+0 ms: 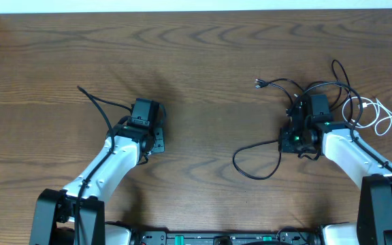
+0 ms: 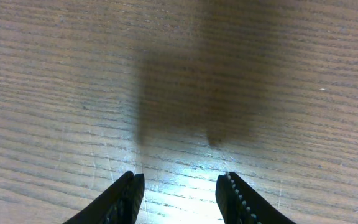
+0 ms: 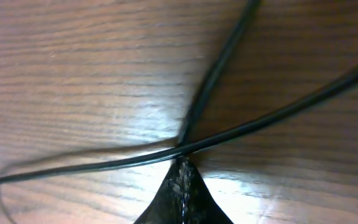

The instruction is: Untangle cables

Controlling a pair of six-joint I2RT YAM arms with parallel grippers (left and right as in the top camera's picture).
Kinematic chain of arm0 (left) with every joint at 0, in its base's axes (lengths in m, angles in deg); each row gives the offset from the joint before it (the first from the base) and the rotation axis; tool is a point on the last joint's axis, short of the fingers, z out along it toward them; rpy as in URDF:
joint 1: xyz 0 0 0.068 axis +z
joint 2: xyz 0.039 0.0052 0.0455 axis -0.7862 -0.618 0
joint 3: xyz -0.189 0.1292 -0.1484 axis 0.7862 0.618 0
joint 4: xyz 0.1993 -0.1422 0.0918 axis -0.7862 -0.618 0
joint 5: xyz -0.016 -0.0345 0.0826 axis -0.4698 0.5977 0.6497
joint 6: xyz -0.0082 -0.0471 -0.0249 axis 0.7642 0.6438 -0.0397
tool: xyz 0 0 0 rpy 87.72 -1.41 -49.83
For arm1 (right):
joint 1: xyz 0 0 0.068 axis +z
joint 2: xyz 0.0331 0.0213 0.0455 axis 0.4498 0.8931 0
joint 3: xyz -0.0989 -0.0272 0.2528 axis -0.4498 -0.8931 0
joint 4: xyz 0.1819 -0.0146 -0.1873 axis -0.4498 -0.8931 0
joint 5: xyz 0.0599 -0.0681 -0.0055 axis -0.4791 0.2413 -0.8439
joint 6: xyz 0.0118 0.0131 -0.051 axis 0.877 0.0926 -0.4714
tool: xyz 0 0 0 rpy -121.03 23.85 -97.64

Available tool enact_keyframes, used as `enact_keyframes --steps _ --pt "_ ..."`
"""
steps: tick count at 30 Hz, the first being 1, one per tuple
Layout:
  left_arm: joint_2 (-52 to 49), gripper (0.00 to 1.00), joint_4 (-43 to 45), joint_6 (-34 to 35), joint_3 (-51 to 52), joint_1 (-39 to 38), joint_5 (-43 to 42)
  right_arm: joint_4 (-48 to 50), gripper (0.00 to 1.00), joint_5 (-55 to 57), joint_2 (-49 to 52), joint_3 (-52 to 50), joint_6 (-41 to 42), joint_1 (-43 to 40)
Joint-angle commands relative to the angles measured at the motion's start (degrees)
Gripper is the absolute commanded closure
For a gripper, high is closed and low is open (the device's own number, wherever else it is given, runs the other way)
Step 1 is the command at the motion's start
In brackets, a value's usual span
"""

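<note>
Your left gripper (image 2: 180, 182) hangs part-open over the wood table (image 2: 73, 74), your right gripper (image 3: 183, 173) pinched shut where two black cords (image 3: 92, 166) cross.

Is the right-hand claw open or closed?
Shut: the right gripper has its jaws together, no gap, where black cables cross; whether one is pinched, cannot tell.

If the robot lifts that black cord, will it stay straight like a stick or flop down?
Probably flop: the black cord lies in a loose loop on the table. It looks thin, so it is likely light. It may drag other cords along, since they cross by the right gripper.
</note>
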Motion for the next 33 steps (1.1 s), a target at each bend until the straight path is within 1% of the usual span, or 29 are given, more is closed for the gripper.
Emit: enact_keyframes --steps 1,5,12,17,19,20,22,27,29,33 --pt "-0.66 0.56 0.0 0.33 0.44 0.35 1.11 0.13 0.99 4.98 -0.35 -1.07 3.06 -0.02" --pt "-0.66 0.56 0.02 0.33 0.44 0.35 1.11 0.81 0.99 7.34 0.09 -1.29 3.15 -0.02" --pt "-0.66 0.56 0.0 0.33 0.44 0.35 1.11 1.22 0.99 7.04 0.28 -1.27 2.43 -0.13" --pt "-0.66 0.56 0.02 0.33 0.44 0.35 1.11 -1.57 0.85 4.04 -3.67 0.79 2.54 -0.76" --pt "-0.66 0.56 0.04 0.33 0.44 0.35 1.09 -1.31 0.76 2.86 -5.81 1.09 4.46 -0.76" --pt "-0.66 0.56 0.04 0.33 0.44 0.35 1.09 -0.96 0.69 2.43 -6.75 1.09 5.92 -0.76" --pt "-0.66 0.56 0.04 0.33 0.44 0.35 1.09 -0.42 0.64 2.49 -8.02 1.09 8.74 -0.76" --pt "-0.66 0.56 0.02 0.33 0.44 0.35 1.11 1.27 0.64 3.34 -7.78 0.85 12.94 -0.55" --pt "-0.66 0.56 0.02 0.33 0.44 0.35 1.09 1.27 0.64 5.68 -6.73 0.83 14.8 0.02" --pt "-0.66 0.56 0.02 0.33 0.44 0.35 1.09 1.73 0.64 11.63 -3.43 0.81 15.17 1.95"
